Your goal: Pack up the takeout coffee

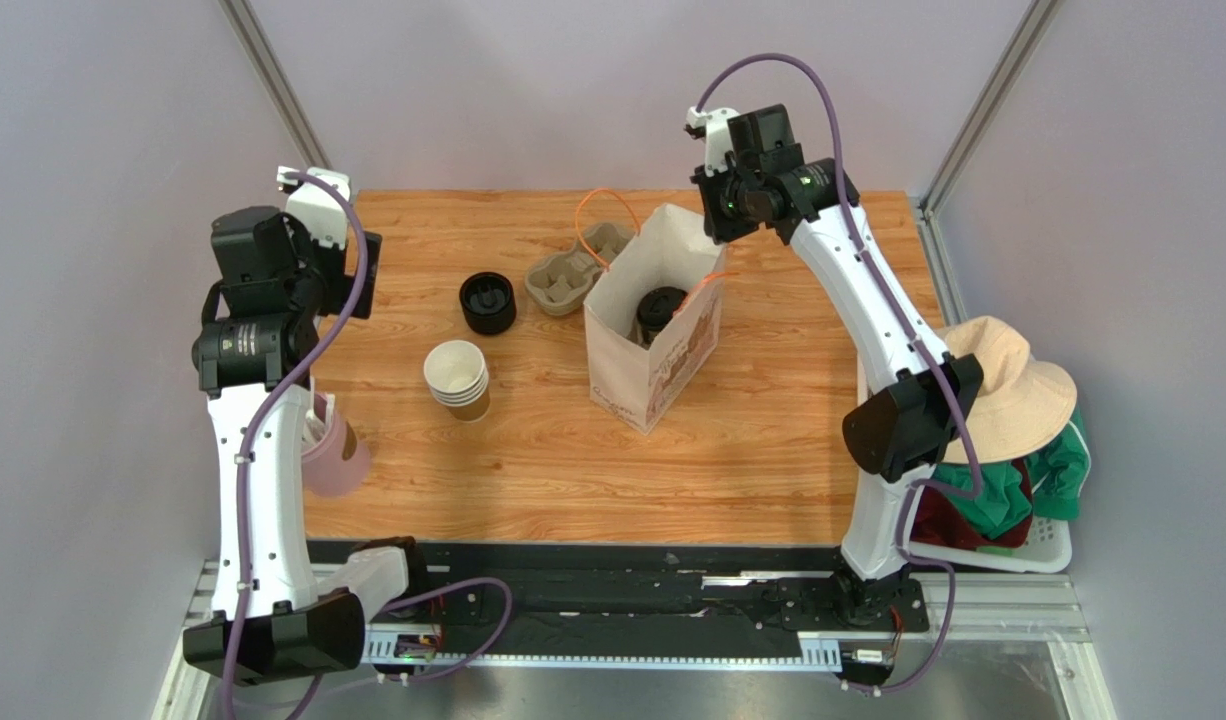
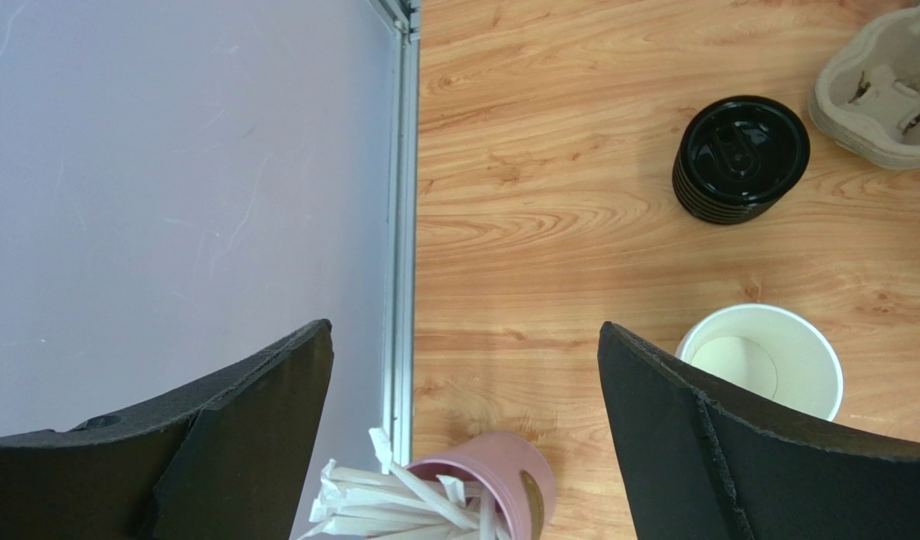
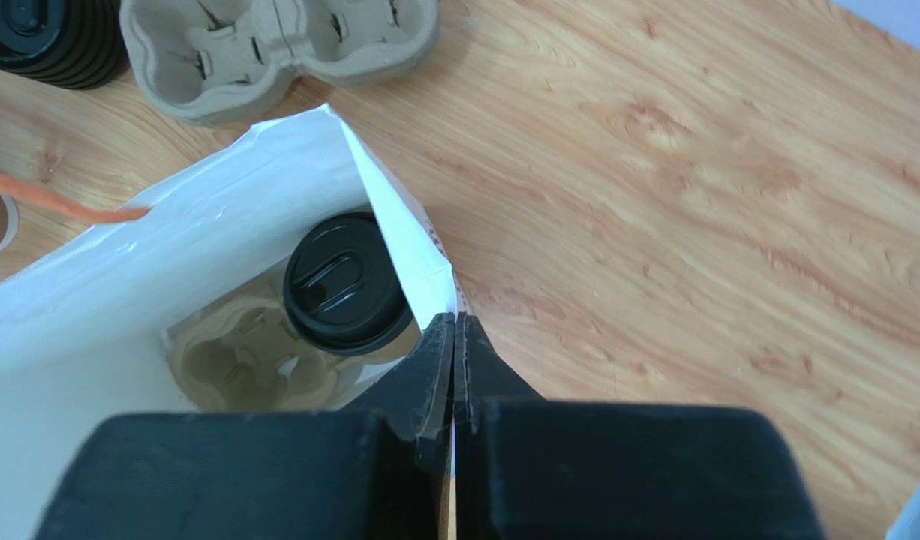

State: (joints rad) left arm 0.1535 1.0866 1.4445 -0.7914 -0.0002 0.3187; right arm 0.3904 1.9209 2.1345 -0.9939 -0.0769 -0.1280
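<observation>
The takeout coffee [image 1: 661, 309], a cup under a black sip lid [image 3: 346, 281], stands inside the open white paper bag [image 1: 652, 378] in the middle of the table. It sits in a pulp carrier on the bag's floor [image 3: 245, 366]. My right gripper [image 3: 454, 323] is shut on the top edge of the bag's wall [image 3: 403, 242], at the bag's far right corner [image 1: 714, 248]. My left gripper [image 2: 465, 338] hangs open and empty over the table's left edge, above a pink cup.
A stack of black lids [image 1: 489, 302] and a stack of lidless brown cups [image 1: 457, 378] stand left of the bag. An empty pulp carrier [image 1: 579, 275] lies behind them. The pink cup of wrapped sticks [image 1: 334, 458] stands at the left edge. A basket with a hat [image 1: 1013, 393] sits off the right side.
</observation>
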